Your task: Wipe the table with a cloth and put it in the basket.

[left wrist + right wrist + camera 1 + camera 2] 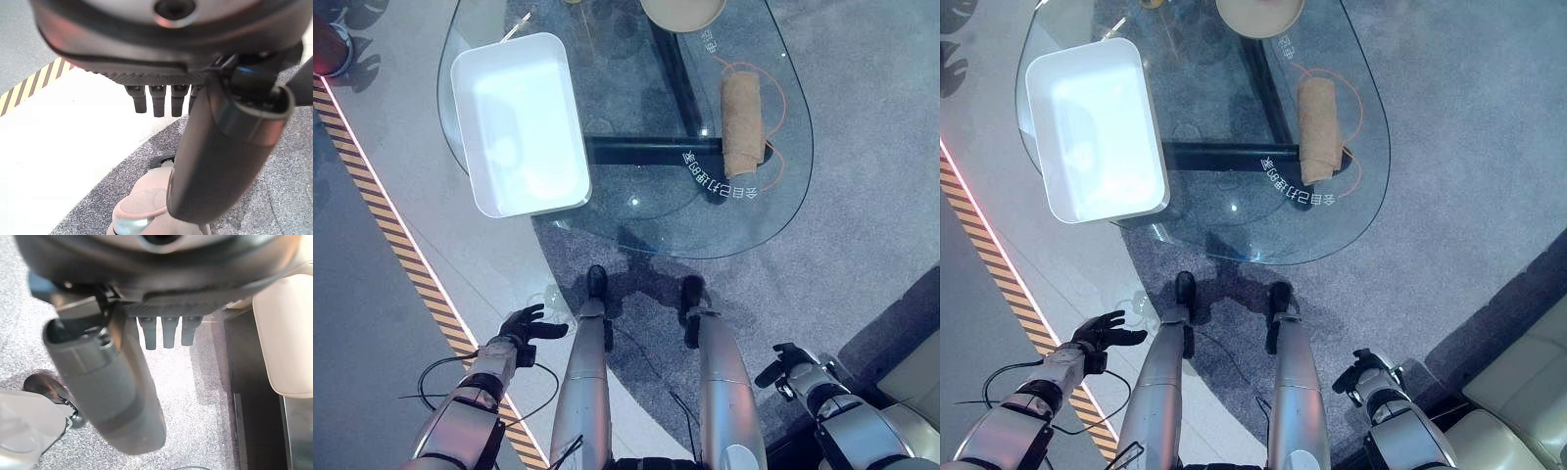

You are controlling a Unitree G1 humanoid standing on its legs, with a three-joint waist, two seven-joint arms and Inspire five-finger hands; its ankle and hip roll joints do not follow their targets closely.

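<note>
On the glass table (607,211): cloth untouched, both hands idle.
Rolled cloth (742,123) lies near the table's right edge, well apart from the white basket (517,122). Left hand (527,324) and right hand (787,366) hang low, fingers relaxed and empty, judged ready to reach.

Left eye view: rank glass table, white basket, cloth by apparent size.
1. Glass table, largest.
2. White basket, standing on the table's left part.
3. Rolled tan cloth, on the table's right part, smallest.
</note>
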